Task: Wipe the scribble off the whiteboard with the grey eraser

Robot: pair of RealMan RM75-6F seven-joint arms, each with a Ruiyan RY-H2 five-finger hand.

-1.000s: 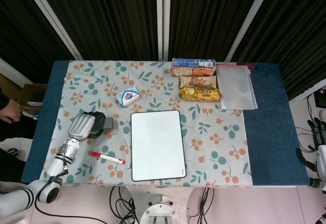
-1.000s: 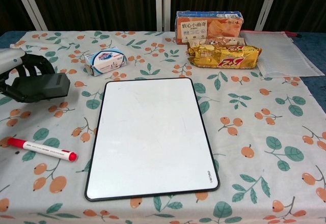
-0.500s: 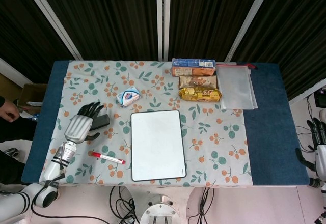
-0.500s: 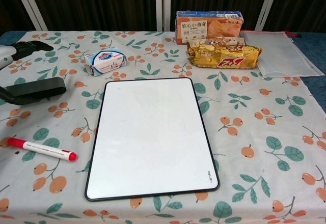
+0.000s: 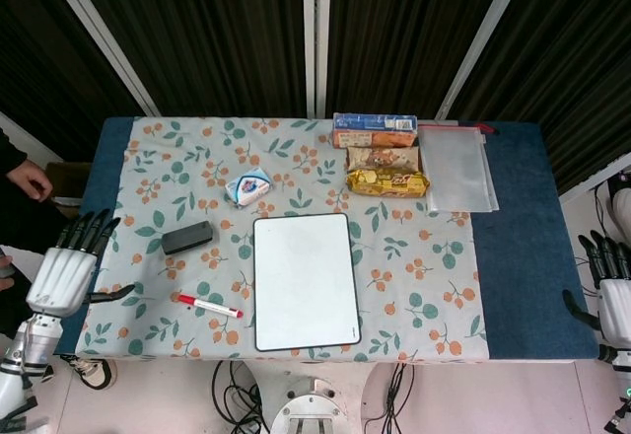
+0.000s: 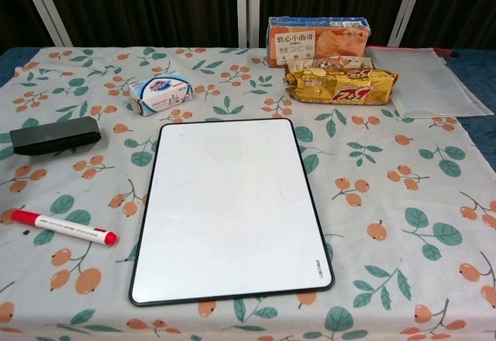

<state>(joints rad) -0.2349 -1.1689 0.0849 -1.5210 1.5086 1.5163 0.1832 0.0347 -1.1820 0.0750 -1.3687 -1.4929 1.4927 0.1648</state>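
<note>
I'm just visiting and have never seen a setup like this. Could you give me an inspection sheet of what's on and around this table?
Surface: table under floral cloth, blue edges bare.
Job's things: black-framed whiteboard lies flat, no scribble visible; dark grey block eraser lies on the cloth left of it, just set down by the left hand.
Clutter: red-capped marker, small blue-white packet, orange biscuit box, yellow snack bag, clear zip pouch.
Hands: left hand off the table's left edge, fingers spread, empty; right hand beyond the right edge, empty.
Cables: black cables on the floor below the near edge.
Surroundings: dark curtains behind; a person's hand at far left.
</note>
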